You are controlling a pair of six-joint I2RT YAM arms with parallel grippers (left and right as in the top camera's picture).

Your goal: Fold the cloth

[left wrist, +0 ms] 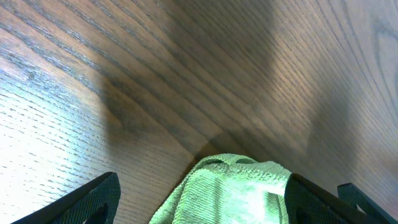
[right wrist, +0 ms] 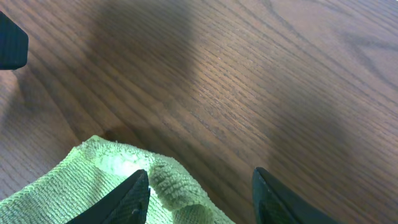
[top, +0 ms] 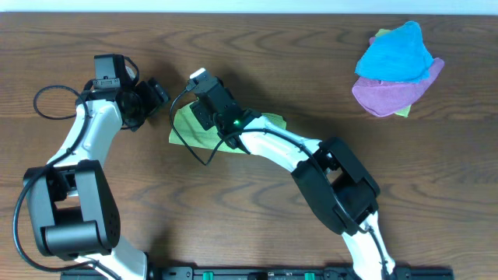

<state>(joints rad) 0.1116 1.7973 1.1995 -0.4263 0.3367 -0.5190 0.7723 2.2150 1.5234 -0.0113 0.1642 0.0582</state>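
Right wrist: my right pincer (right wrist: 199, 179) spread, lime-green square microfibre cloth (right wrist: 106, 177) loose beside one finger so the fold settles, I guess | left pincer (left wrist: 204, 183) wide near its corner

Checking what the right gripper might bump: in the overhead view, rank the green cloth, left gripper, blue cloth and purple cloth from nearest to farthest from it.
1. green cloth, under the right gripper.
2. left gripper, just left of it.
3. blue cloth and purple cloth, piled far right; too close to call.
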